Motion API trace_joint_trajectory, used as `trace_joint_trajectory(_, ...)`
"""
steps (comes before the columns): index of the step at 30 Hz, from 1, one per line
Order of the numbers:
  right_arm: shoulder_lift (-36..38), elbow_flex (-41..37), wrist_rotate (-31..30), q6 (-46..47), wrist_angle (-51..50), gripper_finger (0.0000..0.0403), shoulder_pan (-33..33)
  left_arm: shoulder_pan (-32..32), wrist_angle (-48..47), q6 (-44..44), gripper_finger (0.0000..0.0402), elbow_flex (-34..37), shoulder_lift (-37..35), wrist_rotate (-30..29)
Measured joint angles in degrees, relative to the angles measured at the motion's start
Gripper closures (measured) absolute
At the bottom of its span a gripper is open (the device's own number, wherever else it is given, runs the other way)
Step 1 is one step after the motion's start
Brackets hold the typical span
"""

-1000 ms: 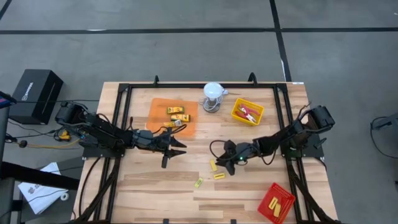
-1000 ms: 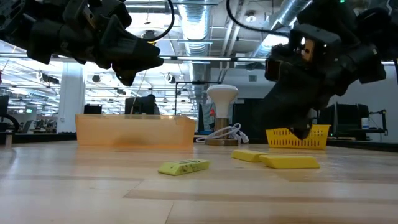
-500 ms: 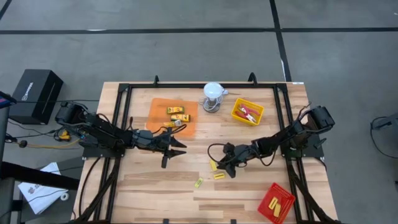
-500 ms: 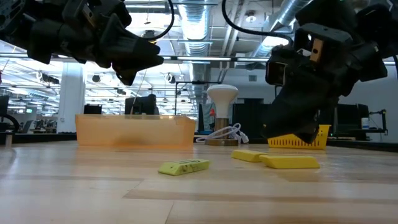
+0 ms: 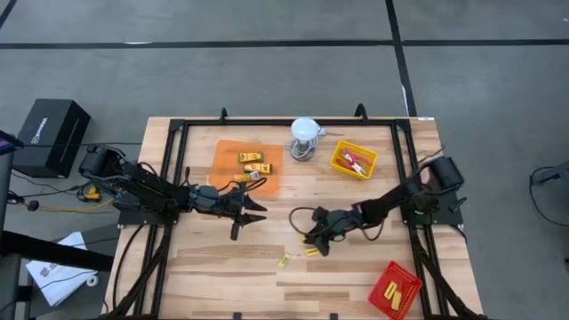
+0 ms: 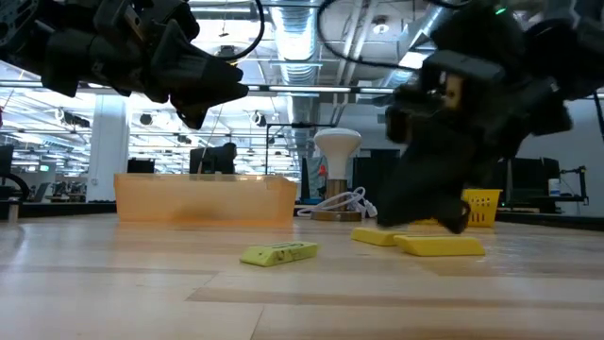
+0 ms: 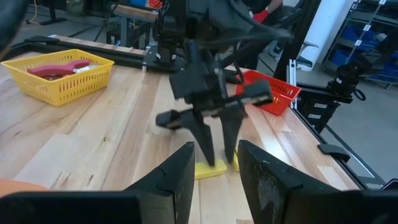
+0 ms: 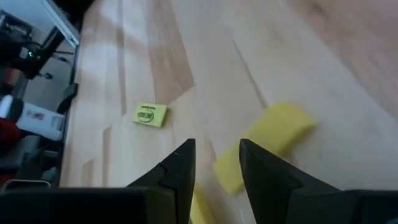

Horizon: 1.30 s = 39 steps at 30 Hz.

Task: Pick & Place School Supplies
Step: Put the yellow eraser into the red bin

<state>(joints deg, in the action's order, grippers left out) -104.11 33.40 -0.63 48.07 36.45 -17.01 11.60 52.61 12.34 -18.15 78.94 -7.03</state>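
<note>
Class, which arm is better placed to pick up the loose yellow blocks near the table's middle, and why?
The right. Its open pincer hangs directly over the yellow blocks, fingers pointing down at them. The left pincer waits farther off beside the orange tray.

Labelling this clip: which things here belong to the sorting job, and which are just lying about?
Job: yellow packets in orange tray; loose yellow blocks; small yellow labelled packet; red-handled tools in yellow basket; right gripper.
Lying about: white domed object; black box beside table.
</note>
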Motion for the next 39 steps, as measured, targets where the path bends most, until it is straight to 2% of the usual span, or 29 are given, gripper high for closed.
trace_joint_trajectory(4, -4.6, 4.2, 3.5, -1.3, 0.7, 0.0285, 1.3, 0.0, 0.2, 0.0, 0.0284, 0.0, 0.0, 0.6)
trace_joint_trajectory(7, -5.4, 5.3, 5.9, -1.8, 0.3, 0.0285, 2.3, 0.0, 0.2, 0.0, 0.0284, 0.0, 0.0, 1.1)
trace_joint_trajectory(9, -4.4, 5.2, 6.8, -2.4, -0.4, 0.0285, 2.9, 0.0, 0.2, 0.0, 0.0284, 0.0, 0.0, 1.5)
trace_joint_trajectory(14, 1.5, 4.9, 7.1, -4.2, -10.9, 0.0285, 3.7, 0.0, -0.1, -0.3, 0.0284, 0.0, 0.0, 1.4)
trace_joint_trajectory(19, 6.4, 4.9, 4.2, -4.8, -19.2, 0.0285, 3.6, 0.0, -0.1, -0.5, 0.0284, 0.0, 0.0, 2.3)
trace_joint_trajectory(23, 7.7, 4.9, 3.8, -5.0, -18.2, 0.0285, 3.5, 0.0, -0.1, -0.5, 0.0284, 0.0, 0.0, 2.5)
trace_joint_trajectory(34, 0.2, 5.1, 5.1, -1.8, -11.0, 0.0285, 1.9, 0.0, 0.1, -0.5, 0.0284, 0.0, 0.0, 2.9)
trace_joint_trajectory(39, -0.4, 5.2, 5.4, -1.8, -10.5, 0.0285, 2.1, 0.0, 0.1, -0.5, 0.0284, 0.0, 0.0, 2.9)
